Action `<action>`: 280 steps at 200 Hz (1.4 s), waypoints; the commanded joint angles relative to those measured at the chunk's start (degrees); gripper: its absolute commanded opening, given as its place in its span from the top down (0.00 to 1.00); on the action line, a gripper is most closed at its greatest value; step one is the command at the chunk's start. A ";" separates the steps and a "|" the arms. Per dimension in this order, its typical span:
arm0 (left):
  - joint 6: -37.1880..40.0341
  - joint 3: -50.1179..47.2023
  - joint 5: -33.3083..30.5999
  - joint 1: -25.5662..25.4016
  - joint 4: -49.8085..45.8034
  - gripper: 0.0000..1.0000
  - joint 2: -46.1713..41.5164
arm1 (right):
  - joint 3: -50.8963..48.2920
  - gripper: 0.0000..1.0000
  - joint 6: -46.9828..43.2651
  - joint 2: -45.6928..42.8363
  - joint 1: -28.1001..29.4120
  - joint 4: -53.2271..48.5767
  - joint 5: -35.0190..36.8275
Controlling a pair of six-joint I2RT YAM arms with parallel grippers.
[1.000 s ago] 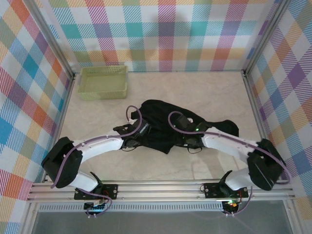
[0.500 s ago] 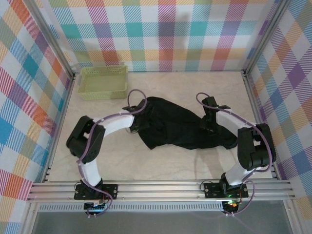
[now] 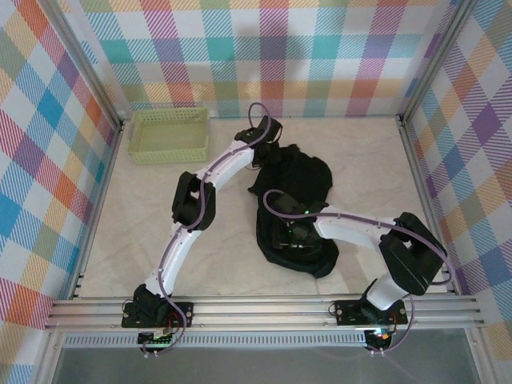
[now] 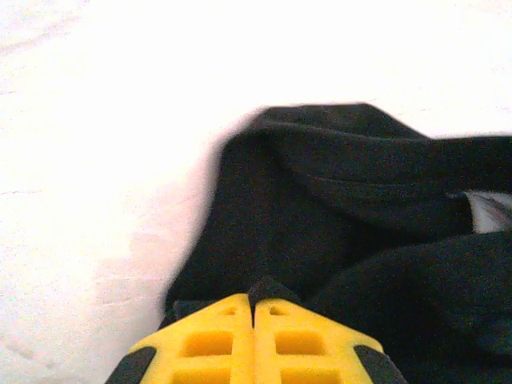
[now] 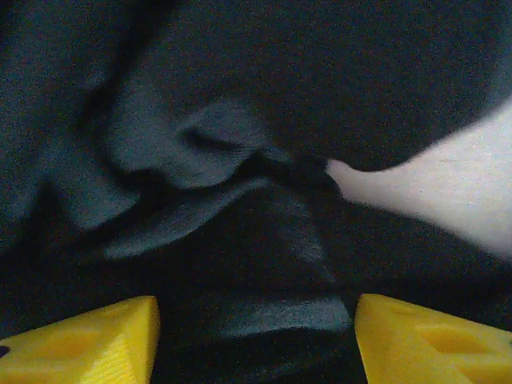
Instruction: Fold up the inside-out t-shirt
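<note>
From above I saw one inside-out t-shirt (image 3: 300,176), plain black and soft. It was bunched into a crumpled heap running from 12 to 6 o'clock, just toward 3 o'clock of the middle of the table (image 3: 160,232). Its folds were thick and rumpled, with nothing lying flat. One small white tag (image 4: 490,210) showed at the 3 o'clock edge of the left wrist view.

The left gripper (image 4: 254,308) sat at the heap's 12 o'clock end. Its yellow fingers were pressed together, nipping a nub of the black cloth.

The right gripper (image 5: 254,336) was over the 6 o'clock part of the heap. Its two yellow fingertips were spread wide, with creased cloth lying between them.

I counted two arms and one pale green basket (image 3: 168,150), which stood well apart from the shirt toward 10 o'clock.
</note>
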 commanded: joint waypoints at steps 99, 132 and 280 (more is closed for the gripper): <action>-1.42 -50.49 -10.72 -6.44 3.41 0.71 -44.21 | 11.07 0.29 -13.03 0.53 -33.05 0.18 5.94; -4.56 -61.22 -10.92 -16.58 7.93 0.53 -47.16 | 19.43 0.28 -14.71 12.10 -36.22 -0.73 6.28; 13.12 -58.46 -20.51 -9.72 7.85 0.73 -33.47 | 12.63 0.88 -13.53 14.44 -38.59 -2.10 4.30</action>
